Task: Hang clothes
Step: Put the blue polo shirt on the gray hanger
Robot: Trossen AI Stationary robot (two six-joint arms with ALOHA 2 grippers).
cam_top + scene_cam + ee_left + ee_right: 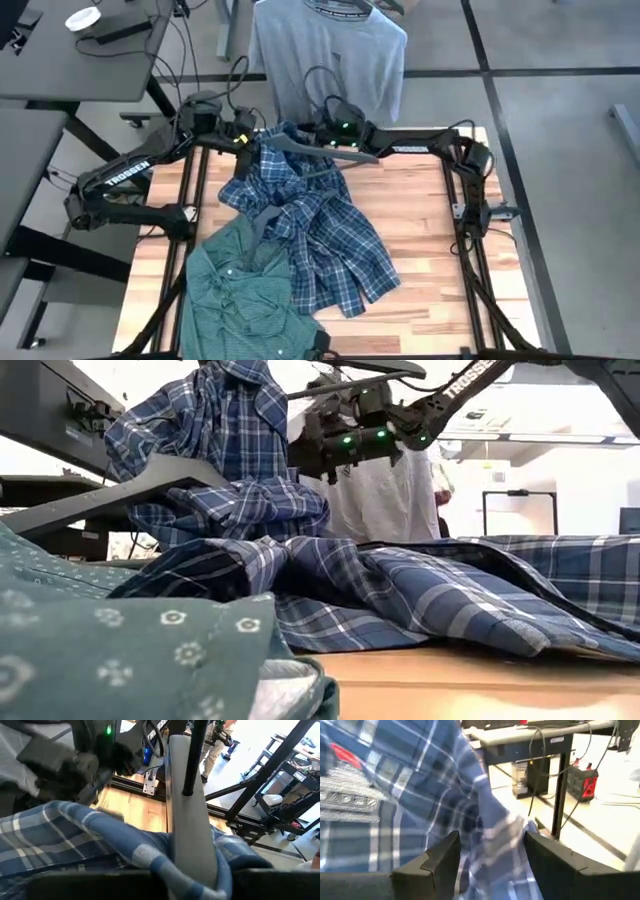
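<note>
The blue-white plaid shirt (310,225) lies crumpled on the wooden table (420,200). Its upper part (230,420) is raised at the far middle over a grey hanger (318,150). My left gripper (247,140) is at the hanger's left end, shut on it amid the cloth. My right gripper (322,133) reaches in from the right and is open, with plaid cloth between its fingers. The green shirt (240,295) lies bunched at the near left, under the plaid shirt's edge. Beyond the far edge, the grey tee (330,55) hangs from a dark hanger. My left gripper has one arm of the grey hanger (192,845) running lengthwise between its fingers, with plaid cloth (125,840) bunched round that end. The cloth and the picture's lower edge hide the contact itself. The hanger is lifted clear of the table. My right gripper has a bunch of the plaid shirt's raised part (490,835) between its two fingers (442,857), several layers, coming level from the table's right. The cloth hangs slack from there down onto the table.
Bare wood (430,250) lies to the right of the shirts. Black frame rails (470,240) run along the table's sides. Desks with cables (90,50) stand off the far left, and a person (215,745) stands in the room beyond.
</note>
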